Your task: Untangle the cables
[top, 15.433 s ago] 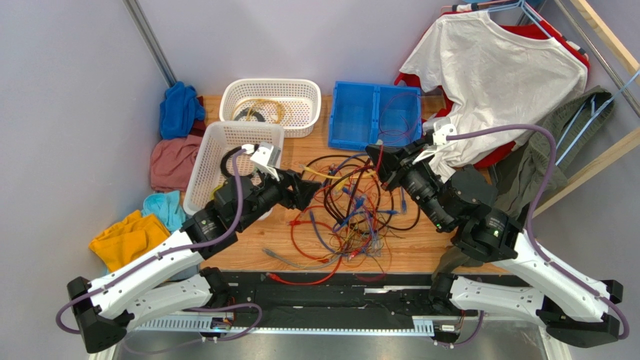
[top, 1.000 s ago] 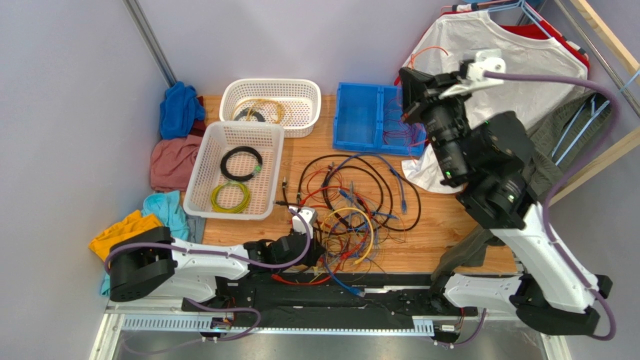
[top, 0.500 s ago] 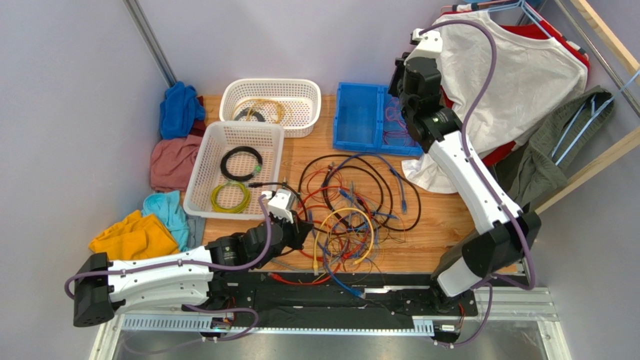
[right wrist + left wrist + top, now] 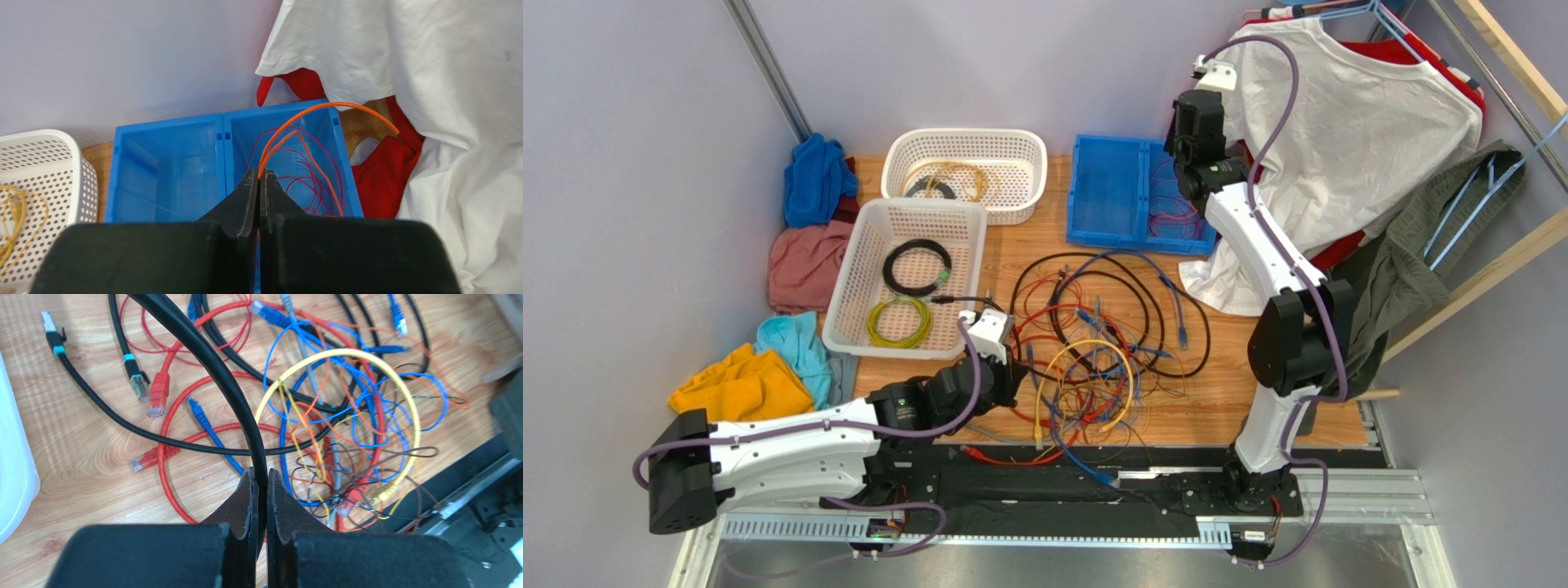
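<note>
You're mid-sort here: each arm is holding one strand from the pile.

Your left end effector (image 4: 259, 478) is sitting low by the near edge, just left of the mess, and it's clamped shut on a thick black cable (image 4: 202, 361) that's arching up out of its fingers and over toward the white basket. The rest of the cables (image 4: 1093, 349) are lying in the middle of the bench, spreading toward the near edge: red, blue, yellow and black loops all crossing each other, plugs poking out everywhere.

Over at the far edge toward the right corner, your right end effector (image 4: 259, 177) is hanging above the blue bin (image 4: 166, 131), pinched closed on a thin orange wire (image 4: 331, 107). The wire is looping up and drooping over the bin's right compartment, where a few thin red wires (image 4: 313, 177) are already lying.

My read: the right side is about to drop its wire, so you're looking at opening those fingers right over that compartment. On the left, I'd be lifting the black cable slowly and watching for snags, since it's looking threaded under several loops.
</note>
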`<state>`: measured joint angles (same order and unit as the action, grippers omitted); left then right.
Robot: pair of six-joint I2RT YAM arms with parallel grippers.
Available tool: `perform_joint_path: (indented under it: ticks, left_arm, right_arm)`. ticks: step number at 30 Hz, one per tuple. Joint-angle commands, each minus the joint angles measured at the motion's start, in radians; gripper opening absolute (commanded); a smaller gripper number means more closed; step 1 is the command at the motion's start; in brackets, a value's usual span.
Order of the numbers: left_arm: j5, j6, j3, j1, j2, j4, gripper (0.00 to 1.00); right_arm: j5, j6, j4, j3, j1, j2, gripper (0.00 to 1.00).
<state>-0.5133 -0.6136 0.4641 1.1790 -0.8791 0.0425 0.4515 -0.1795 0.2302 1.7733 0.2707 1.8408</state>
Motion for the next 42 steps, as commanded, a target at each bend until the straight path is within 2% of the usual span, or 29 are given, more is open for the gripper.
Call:
perform_joint_path:
  ticks: [1,5,6,8,9,11,12,15,18,21,22,25,26,27,28,29,30,35,39,42]
  left_arm:
    - [0.018,0.026,0.005,-0.021,-0.041,-0.032,0.00]
    - [0.032,0.026,0.004,-0.033,-0.069,-0.038,0.00]
    - [0.035,0.026,0.007,-0.036,-0.072,-0.038,0.00]
    - [0.041,0.028,0.015,-0.042,-0.078,-0.036,0.00]
    - [0.041,0.028,0.024,-0.044,-0.078,-0.036,0.00]
    - [0.044,0.031,0.031,-0.044,-0.074,-0.029,0.00]
    - [0.050,0.034,0.034,-0.044,-0.070,-0.030,0.00]
    - [0.064,0.029,0.041,-0.044,-0.054,-0.035,0.05]
    - [0.062,0.026,0.056,-0.044,-0.043,-0.029,0.11]
    - [0.067,0.034,0.074,-0.047,-0.050,-0.029,0.19]
    - [0.082,0.037,0.080,-0.045,-0.060,-0.029,0.22]
    - [0.139,0.046,0.103,-0.047,-0.093,-0.036,0.32]
    - [0.166,0.048,0.108,-0.047,-0.103,-0.036,0.47]
    - [0.189,0.049,0.116,-0.047,-0.113,-0.036,0.54]
    - [0.240,0.045,0.117,-0.047,-0.136,-0.062,0.67]
    - [0.257,0.040,0.119,-0.048,-0.145,-0.064,0.76]
    - [0.272,0.031,0.119,-0.048,-0.156,-0.066,0.79]
    - [0.260,-0.021,0.074,-0.048,-0.182,-0.085,0.87]
    - [0.213,-0.040,0.057,-0.048,-0.190,-0.092,0.86]
    - [0.211,-0.037,0.089,-0.048,-0.227,-0.078,0.84]
  right_arm:
    - [-0.037,-0.020,-0.060,0.075,-0.008,0.113,0.00]
    - [-0.111,-0.063,0.055,0.231,-0.030,0.245,0.01]
    - [-0.111,-0.095,0.102,0.248,-0.033,0.273,0.23]
    - [-0.100,-0.123,0.104,0.241,-0.037,0.265,0.42]
    - [-0.097,-0.141,0.084,0.209,-0.036,0.233,0.58]
    - [-0.105,-0.159,0.052,0.163,-0.036,0.186,0.70]
    - [-0.109,-0.184,0.034,0.128,-0.036,0.132,0.73]
    - [-0.128,-0.239,0.012,0.068,-0.031,0.008,0.75]
    - [-0.172,-0.310,-0.026,-0.066,-0.001,-0.139,0.75]
    - [-0.229,-0.359,-0.051,-0.227,0.070,-0.294,0.74]
    - [-0.252,-0.386,-0.066,-0.342,0.090,-0.334,0.73]
    - [-0.286,-0.416,-0.150,-0.544,0.191,-0.498,0.72]
    - [-0.309,-0.449,-0.176,-0.671,0.214,-0.538,0.71]
    - [-0.315,-0.460,-0.214,-0.740,0.258,-0.611,0.70]
    - [-0.318,-0.463,-0.222,-0.796,0.280,-0.644,0.69]
    - [-0.294,-0.453,-0.221,-0.883,0.306,-0.675,0.69]
    - [-0.280,-0.433,-0.213,-0.912,0.350,-0.725,0.69]
    - [-0.222,-0.417,-0.143,-1.095,0.459,-0.862,0.68]
    - [-0.180,-0.419,-0.112,-1.204,0.541,-0.957,0.67]
    - [-0.148,-0.426,-0.080,-1.253,0.542,-0.985,0.67]
